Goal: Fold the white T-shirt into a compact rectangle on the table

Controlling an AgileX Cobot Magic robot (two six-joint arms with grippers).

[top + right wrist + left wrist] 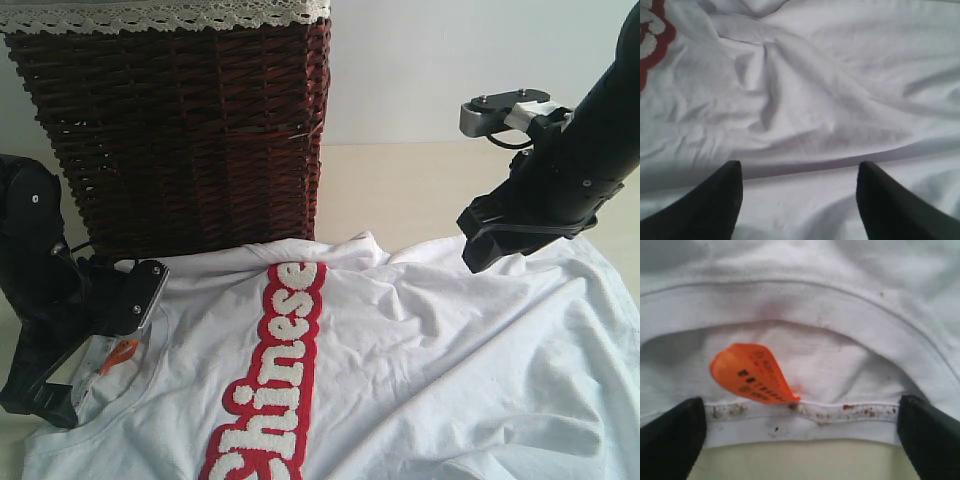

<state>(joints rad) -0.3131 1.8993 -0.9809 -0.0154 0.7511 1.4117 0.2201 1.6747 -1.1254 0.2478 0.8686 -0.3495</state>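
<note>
White cotton, the T-shirt (420,360) lies spread and wrinkled across the near part of the table (400,190), lettering up, its far edge reaching the foot of the wicker basket (180,130) at the table's far left. Near the table's left edge, the left gripper (800,415) sits astride the collar by the orange neck tag (752,372), fingers wide apart and clasping nothing. The right gripper (797,175) hangs over the shirt's right half, fingers parted and empty.

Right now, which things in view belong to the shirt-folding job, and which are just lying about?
Belong to the job:
white T-shirt, spread out
table under it
left gripper, open at the collar
right gripper, open above the shirt

Just lying about:
dark wicker basket with lace trim, standing behind the shirt
</note>
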